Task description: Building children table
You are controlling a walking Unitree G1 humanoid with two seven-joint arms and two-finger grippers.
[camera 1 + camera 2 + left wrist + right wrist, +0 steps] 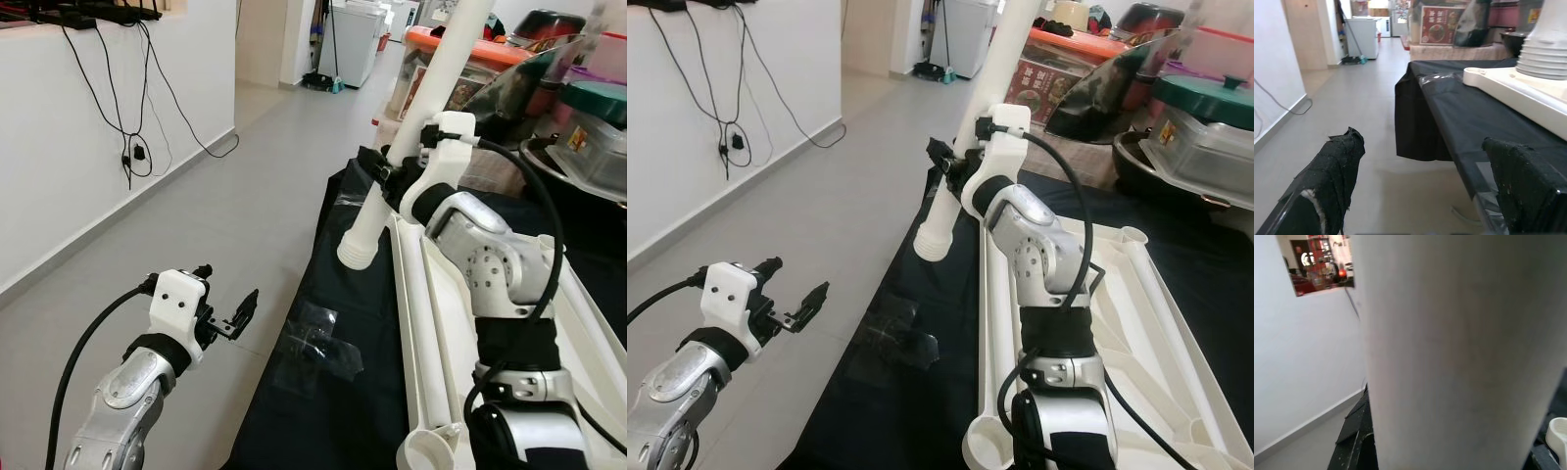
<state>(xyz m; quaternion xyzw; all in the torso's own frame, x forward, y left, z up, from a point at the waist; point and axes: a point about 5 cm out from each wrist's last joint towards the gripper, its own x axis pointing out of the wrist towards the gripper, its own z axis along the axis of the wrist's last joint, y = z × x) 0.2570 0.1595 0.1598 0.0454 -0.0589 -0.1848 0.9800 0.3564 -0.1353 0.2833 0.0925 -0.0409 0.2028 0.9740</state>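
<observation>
My right gripper [384, 174] is shut on a long white table leg [431, 98], which tilts up and away, its ribbed screw end [358, 245] hanging low over the near left part of the table. Under it the white children's table top [1136, 284] lies upside down on a black cloth, with a round corner socket [985, 441] nearest me. The leg [1459, 352] looms large in the right wrist view. My left gripper [227, 294] is open and holds nothing, over the floor left of the table. Between its fingers [1332, 171] the floor and the black cloth's edge lie ahead.
The black-clothed table [323, 294] carries a crumpled clear plastic piece [318, 343] near its left edge. Pots and lidded containers [588, 127] crowd the back right. Cables [127, 147] hang on the white wall at the left. Open grey floor [225, 196] runs to a white appliance [358, 39].
</observation>
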